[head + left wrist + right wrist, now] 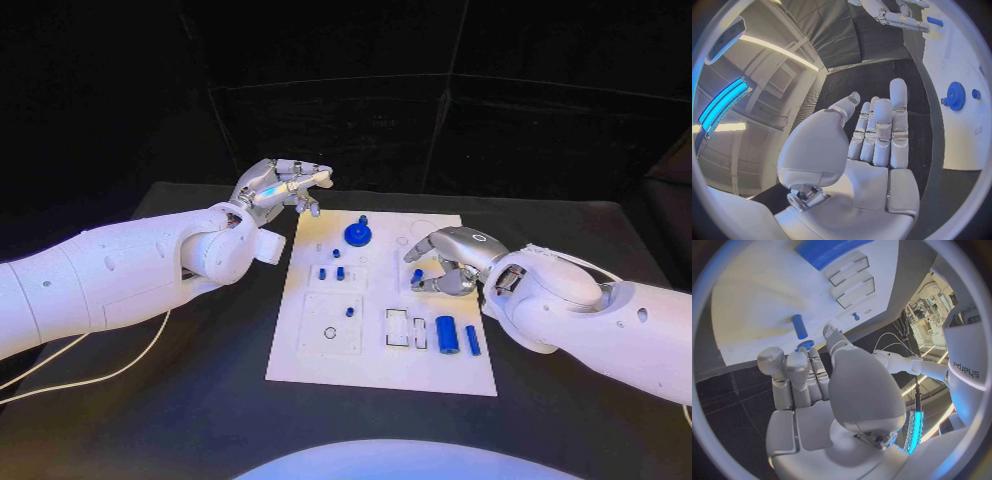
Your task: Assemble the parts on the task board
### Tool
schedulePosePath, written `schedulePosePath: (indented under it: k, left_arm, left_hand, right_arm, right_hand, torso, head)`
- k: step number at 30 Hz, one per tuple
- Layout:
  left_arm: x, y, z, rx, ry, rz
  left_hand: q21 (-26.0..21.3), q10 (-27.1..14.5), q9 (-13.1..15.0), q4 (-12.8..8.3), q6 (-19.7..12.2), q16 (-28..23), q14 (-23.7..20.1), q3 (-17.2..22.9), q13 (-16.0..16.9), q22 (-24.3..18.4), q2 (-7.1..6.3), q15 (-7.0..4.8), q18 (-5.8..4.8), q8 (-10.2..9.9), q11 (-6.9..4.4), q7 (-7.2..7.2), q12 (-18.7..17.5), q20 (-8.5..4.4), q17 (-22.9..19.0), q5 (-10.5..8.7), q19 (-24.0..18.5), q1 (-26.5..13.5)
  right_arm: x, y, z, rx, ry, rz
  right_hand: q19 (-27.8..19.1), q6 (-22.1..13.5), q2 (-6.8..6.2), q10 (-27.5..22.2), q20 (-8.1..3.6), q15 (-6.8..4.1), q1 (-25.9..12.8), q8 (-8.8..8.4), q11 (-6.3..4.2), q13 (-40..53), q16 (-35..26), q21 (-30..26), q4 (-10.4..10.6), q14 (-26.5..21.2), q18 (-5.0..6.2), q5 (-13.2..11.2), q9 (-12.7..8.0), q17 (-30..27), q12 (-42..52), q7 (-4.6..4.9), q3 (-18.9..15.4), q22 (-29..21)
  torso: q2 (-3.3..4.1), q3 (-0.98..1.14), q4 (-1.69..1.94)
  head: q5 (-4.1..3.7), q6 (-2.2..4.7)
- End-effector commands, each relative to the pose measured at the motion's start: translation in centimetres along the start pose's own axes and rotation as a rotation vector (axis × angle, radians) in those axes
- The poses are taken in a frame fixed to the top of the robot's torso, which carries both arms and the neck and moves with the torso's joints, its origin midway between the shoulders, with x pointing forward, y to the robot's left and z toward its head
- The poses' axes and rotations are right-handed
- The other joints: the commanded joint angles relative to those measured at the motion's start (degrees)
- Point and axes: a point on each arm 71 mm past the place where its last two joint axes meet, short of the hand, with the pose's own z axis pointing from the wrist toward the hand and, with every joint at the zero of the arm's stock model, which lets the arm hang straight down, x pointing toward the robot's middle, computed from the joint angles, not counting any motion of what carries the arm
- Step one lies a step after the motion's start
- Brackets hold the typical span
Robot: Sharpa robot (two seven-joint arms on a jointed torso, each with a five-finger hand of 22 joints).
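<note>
The white task board (378, 345) lies mid-table. On it are a blue gear (358, 236), small blue pegs (340, 272), a blue cylinder (447, 335) and a thin blue bar (473, 340). My right hand (447, 260) hovers low over the board's right side, fingers curled down, holding nothing, above a small blue part (805, 345). My left hand (281, 185) is raised past the board's far left corner, its fingers (879, 130) stretched out with nothing in the palm. The gear (956, 96) sits nearer, to the right of them.
Empty rectangular slots (397, 328) sit beside the blue cylinder, and a square recess (332, 325) lies on the board's near left. A white cable (87, 372) curls over the black table at the left. Dark table surface surrounds the board.
</note>
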Motion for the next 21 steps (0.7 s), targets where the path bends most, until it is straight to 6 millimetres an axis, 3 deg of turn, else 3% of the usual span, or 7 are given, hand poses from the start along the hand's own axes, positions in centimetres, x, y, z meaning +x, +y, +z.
schedulePosePath:
  k: [1, 11, 17, 21]
  left_arm:
    - [0.2, 0.0, 0.1, 0.002, 0.012, -0.012]
    - [0.2, 0.3, 0.0, -0.003, 0.013, -0.014]
    - [0.1, 0.4, 0.0, -0.005, 0.010, -0.013]
    - [0.1, 0.4, -0.1, -0.006, 0.010, -0.013]
  left_hand:
    - [-0.4, -0.3, 0.0, 0.0, -0.3, -0.1, -0.3, -0.3, 0.1, -0.1, -0.06, 0.08, 0.76, 0.2, 0.02, -0.05, 0.3, 0.14, -0.1, 0.17, -0.1, 0.4]
    - [-0.4, -0.4, 0.0, 0.0, -0.3, -0.2, -0.4, -0.4, 0.1, -0.1, -0.01, 0.10, 0.75, 0.2, 0.04, -0.03, 0.3, 0.15, -0.2, 0.12, -0.1, 0.4]
    - [-0.4, -0.4, 0.0, 0.0, -0.3, -0.2, -0.4, -0.4, 0.1, -0.1, -0.01, 0.10, 0.75, 0.2, 0.04, -0.03, 0.3, 0.15, -0.2, 0.12, -0.1, 0.4]
    - [-0.4, -0.4, 0.0, 0.0, -0.3, -0.2, -0.4, -0.4, 0.1, -0.1, -0.01, 0.10, 0.75, 0.2, 0.04, -0.03, 0.3, 0.15, -0.2, 0.12, -0.1, 0.4]
  right_arm:
    - [0.2, -0.4, 0.0, 0.023, 0.054, -0.044]
    - [0.6, -0.3, 0.6, 0.013, 0.092, -0.064]
    - [0.8, -0.3, 1.0, 0.012, 0.098, -0.067]
    - [0.8, -0.3, 1.1, 0.015, 0.100, -0.074]
  right_hand:
    - [0.0, -0.2, 0.11, 0.8, -0.11, -0.14, 0.7, 0.06, -0.17, 0.1, -0.4, -0.4, -0.1, -0.1, 0.49, 0.3, 0.1, -0.2, 0.7, -0.26, -0.8, -0.2]
    - [0.2, 0.1, 1.53, 3.6, -0.33, -0.30, 1.4, 0.17, -0.55, 0.1, -0.7, -0.8, -0.2, 0.1, 0.52, 0.5, 0.2, -0.6, 2.9, -0.29, -2.5, -0.6]
    - [1.1, 2.6, 3.86, 8.9, -1.07, -1.25, 2.2, 0.73, -1.66, 0.0, -0.1, -0.2, 0.0, 0.6, 0.29, 0.3, 0.4, 0.0, 5.3, 0.05, -2.4, 0.3]
    - [3.5, 5.6, 5.74, 13.4, -1.58, -1.89, 4.1, 1.64, -2.37, -0.1, 2.2, 2.3, -0.1, 1.5, -0.44, -0.9, 0.7, 3.1, 6.0, -0.13, -0.2, 3.8]
  torso:
    - [0.07, -0.03, 0.02]
    - [0.03, -0.02, 0.11]
    - [0.03, 0.03, 0.13]
    - [0.05, 0.04, 0.03]
  head:
    - [-0.20, -0.01]
    - [-0.32, -0.19]
    - [-0.24, -0.26]
    - [-0.17, -0.46]
